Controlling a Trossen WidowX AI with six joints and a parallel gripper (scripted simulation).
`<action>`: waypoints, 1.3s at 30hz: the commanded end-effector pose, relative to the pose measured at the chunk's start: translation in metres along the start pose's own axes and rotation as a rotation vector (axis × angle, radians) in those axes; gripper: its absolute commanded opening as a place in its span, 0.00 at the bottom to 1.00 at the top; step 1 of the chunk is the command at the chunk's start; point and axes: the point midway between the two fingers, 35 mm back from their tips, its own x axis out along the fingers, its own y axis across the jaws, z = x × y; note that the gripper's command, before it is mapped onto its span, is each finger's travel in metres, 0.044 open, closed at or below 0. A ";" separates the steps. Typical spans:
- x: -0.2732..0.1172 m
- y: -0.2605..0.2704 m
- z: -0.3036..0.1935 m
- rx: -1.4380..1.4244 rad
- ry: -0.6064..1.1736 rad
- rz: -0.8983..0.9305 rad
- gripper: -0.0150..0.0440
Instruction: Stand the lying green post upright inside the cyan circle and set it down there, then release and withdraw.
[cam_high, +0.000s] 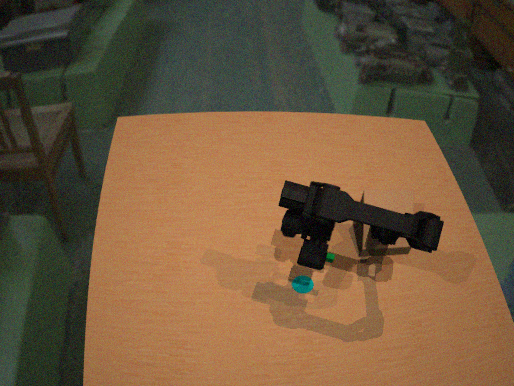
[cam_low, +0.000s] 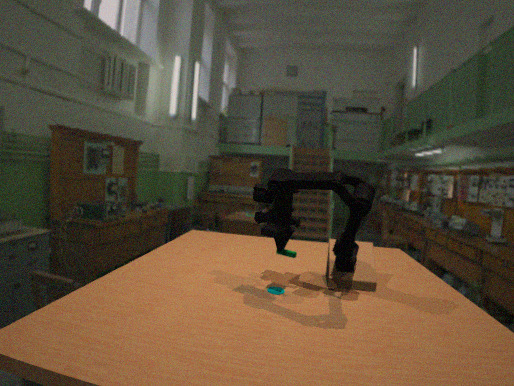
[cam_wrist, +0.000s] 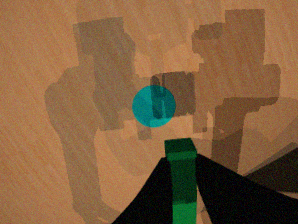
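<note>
The green post (cam_high: 330, 257) (cam_low: 287, 253) (cam_wrist: 184, 180) is held in the air above the table, lying nearly level, its far part sticking out from the fingers. My gripper (cam_low: 281, 251) (cam_wrist: 180, 161) is shut on the post near one end and points down. In the top view the fingertips are hidden behind the gripper body. The cyan circle (cam_high: 303, 284) (cam_low: 275, 290) (cam_wrist: 154, 106) lies flat on the table with part of the arm's shadow across it. In the wrist view it is ahead of the post's end and a little left.
The wooden table (cam_high: 200, 165) (cam_low: 165, 310) bears the arm's shadows around the circle. A thin upright panel (cam_high: 361, 232) (cam_low: 328, 265) with a low flat bar (cam_low: 364, 286) stands by the arm's base, to the right of the circle in the top and exterior views.
</note>
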 end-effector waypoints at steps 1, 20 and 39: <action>0.004 -0.002 -0.003 0.001 0.000 -0.025 0.29; 0.015 -0.008 -0.010 -0.025 -0.035 -0.145 0.29; 0.023 -0.014 -0.014 -0.049 -0.090 -0.253 0.29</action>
